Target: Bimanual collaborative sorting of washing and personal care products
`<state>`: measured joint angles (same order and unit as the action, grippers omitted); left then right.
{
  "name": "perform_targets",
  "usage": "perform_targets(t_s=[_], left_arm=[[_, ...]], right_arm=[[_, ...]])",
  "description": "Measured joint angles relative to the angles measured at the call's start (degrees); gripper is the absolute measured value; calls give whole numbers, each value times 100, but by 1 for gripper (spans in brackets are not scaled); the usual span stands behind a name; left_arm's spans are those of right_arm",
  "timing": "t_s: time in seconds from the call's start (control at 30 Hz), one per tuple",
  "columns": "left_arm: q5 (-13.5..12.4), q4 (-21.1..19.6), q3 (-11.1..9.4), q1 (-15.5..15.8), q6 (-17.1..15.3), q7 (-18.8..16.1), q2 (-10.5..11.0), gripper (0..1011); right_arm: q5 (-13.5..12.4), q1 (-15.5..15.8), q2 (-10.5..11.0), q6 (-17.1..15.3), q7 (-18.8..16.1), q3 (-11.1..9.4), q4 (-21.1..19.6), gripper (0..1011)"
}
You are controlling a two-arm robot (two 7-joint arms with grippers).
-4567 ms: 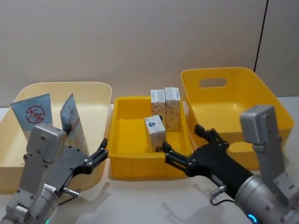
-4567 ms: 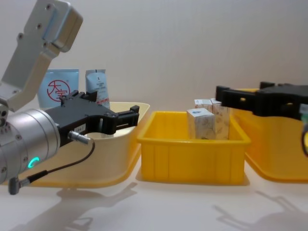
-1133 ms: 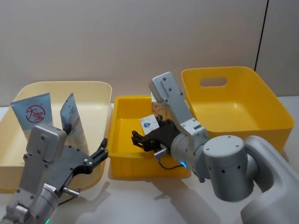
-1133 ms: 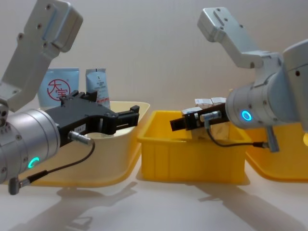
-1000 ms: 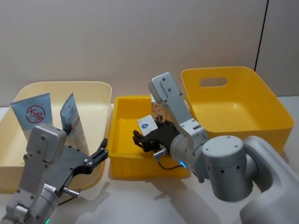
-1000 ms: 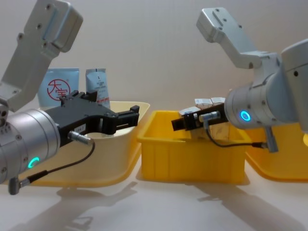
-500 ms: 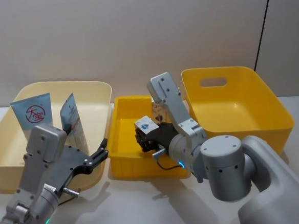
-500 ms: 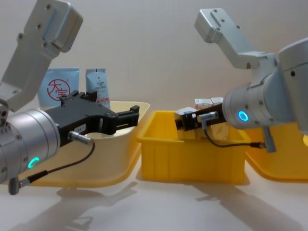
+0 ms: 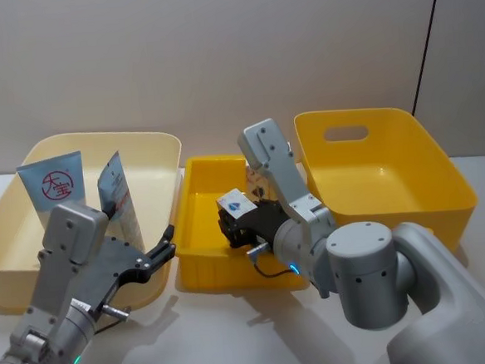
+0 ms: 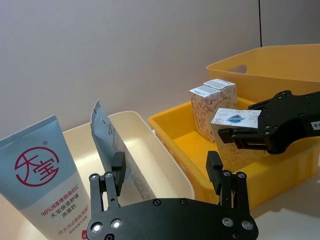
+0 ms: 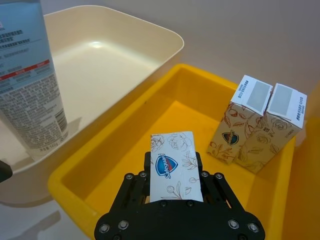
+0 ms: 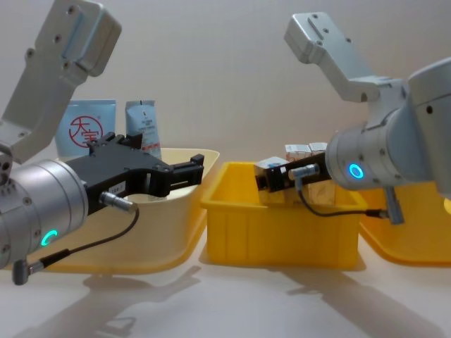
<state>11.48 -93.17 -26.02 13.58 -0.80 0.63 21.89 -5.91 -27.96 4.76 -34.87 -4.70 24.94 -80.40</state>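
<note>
My right gripper (image 9: 236,226) is shut on a small cream box with a blue shield logo (image 11: 174,166), held inside the middle yellow bin (image 9: 200,271). From the side the box (image 12: 272,163) sits at the bin's rim height. Two more cream boxes (image 11: 248,121) (image 11: 283,126) stand upright together at the bin's back. A light-blue tube with a red circle logo (image 9: 55,190) and a grey-white tube (image 9: 117,194) lean upright in the cream tub (image 9: 153,142). My left gripper (image 9: 166,241) hangs open at that tub's near right corner, holding nothing.
A deep yellow tub with a handle slot (image 9: 442,176) stands to the right of the middle bin. The three containers sit side by side on a pale tabletop, with bare table in front of them. A plain wall stands behind.
The right gripper reached into the middle bin, shut on the logo box, and over the last second moved it slightly to the left. The left arm has not moved.
</note>
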Motion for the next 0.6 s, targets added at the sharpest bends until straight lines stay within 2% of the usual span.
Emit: perform_targets(t_s=[0.3, 0.6], left_arm=[[0, 0, 0, 0, 0, 0, 0, 1003], [0, 0, 0, 0, 0, 0, 0, 1003]], right_arm=[[-67, 94, 56, 321, -152, -80, -164, 399], [-179, 140, 138, 641, -269, -327, -578, 399]])
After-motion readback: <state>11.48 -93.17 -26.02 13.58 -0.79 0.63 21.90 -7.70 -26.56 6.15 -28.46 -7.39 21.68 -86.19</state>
